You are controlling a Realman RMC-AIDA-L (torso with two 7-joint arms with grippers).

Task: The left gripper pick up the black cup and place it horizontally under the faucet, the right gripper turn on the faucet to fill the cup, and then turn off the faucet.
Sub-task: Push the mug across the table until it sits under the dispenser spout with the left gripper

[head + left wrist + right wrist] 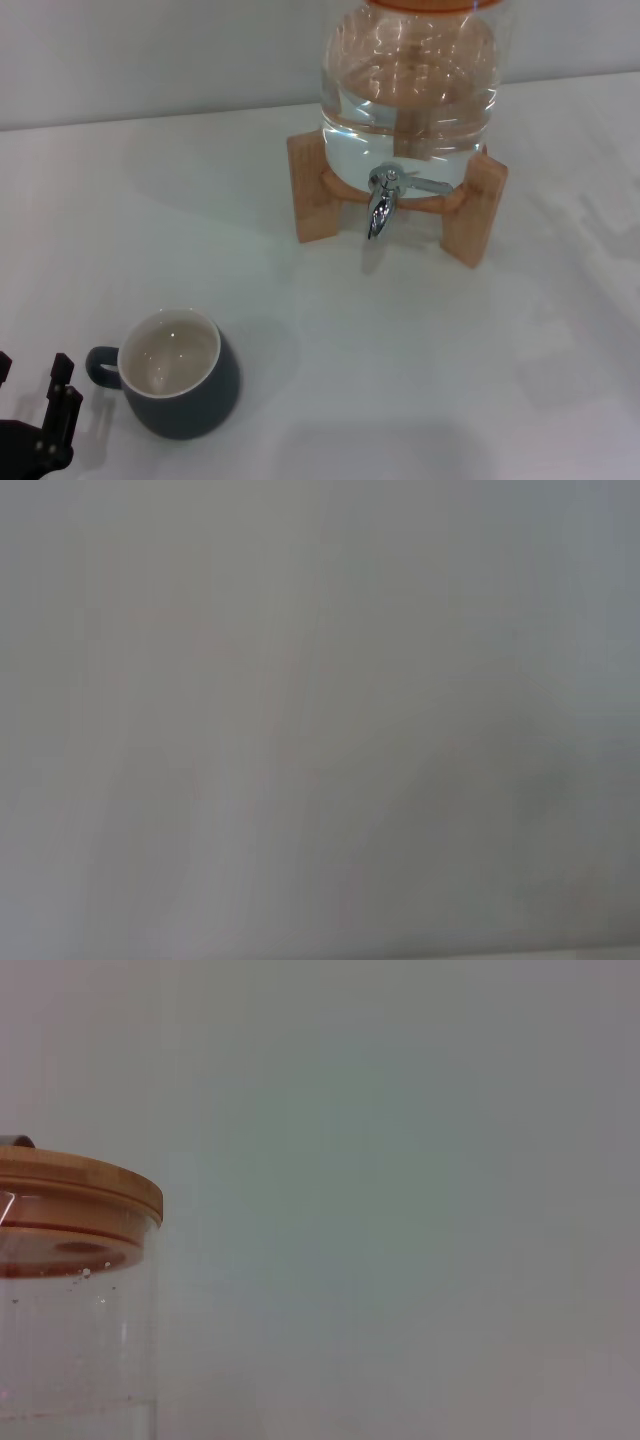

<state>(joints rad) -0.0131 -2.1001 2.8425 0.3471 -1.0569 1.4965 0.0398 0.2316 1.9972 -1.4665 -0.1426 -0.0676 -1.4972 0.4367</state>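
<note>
While the left gripper [35, 420] sat low at the counter's [420, 380] near edge, jaws apart and holding nothing, the black cup [178, 372] stood upright just beside them, handle toward the jaws, untouched. Faucet [385, 200] was well beyond, lever apparently off. Right gripper out of view. Step: pickup approach. Next, I'd judge: close in, clamp on the cup.

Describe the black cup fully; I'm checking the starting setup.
The black cup is a squat, rounded mug, dark charcoal outside and cream-white inside, seemingly glazed ceramic. It stands upright and looks empty on the white table, its small loop handle pointing toward the left gripper close beside it, not touching. Nothing grips it.
</note>
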